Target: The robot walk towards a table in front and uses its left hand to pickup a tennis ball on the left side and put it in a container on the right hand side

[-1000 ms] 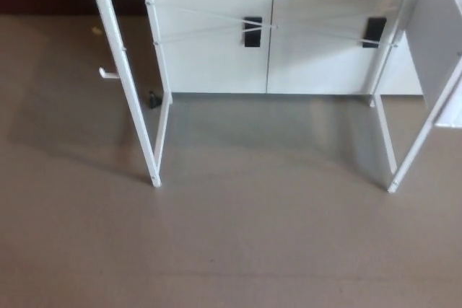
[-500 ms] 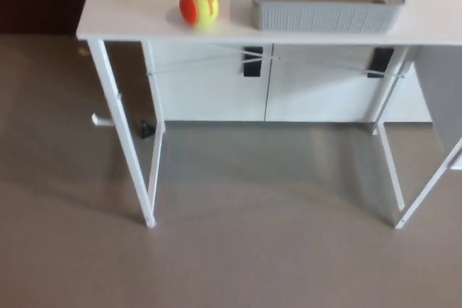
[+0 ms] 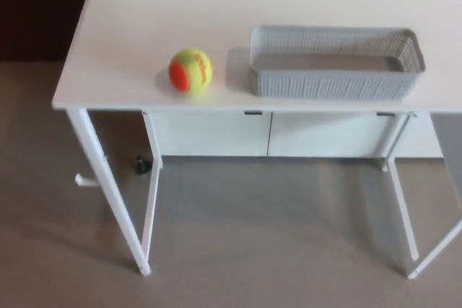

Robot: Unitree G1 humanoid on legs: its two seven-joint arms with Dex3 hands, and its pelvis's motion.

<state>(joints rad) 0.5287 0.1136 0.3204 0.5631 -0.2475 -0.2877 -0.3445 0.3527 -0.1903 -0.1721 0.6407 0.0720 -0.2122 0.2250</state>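
A yellow and orange tennis ball (image 3: 190,70) rests on the white table (image 3: 130,48), near its front edge and toward the left. To the ball's right stands a grey mesh basket (image 3: 333,63), long and rectangular, with nothing visible inside it. A small gap of bare tabletop separates ball and basket. Neither of my hands shows in the head view.
The table's thin white legs (image 3: 108,192) reach down to a grey floor. Behind them stands a white cabinet (image 3: 271,133) with two doors. A small dark object (image 3: 143,166) lies on the floor beside the left legs. A dark wall (image 3: 43,5) fills the far left.
The whole picture has shifted downward: the camera has come closer to the table, so the ball and basket now show fully. Nothing on the table has moved.
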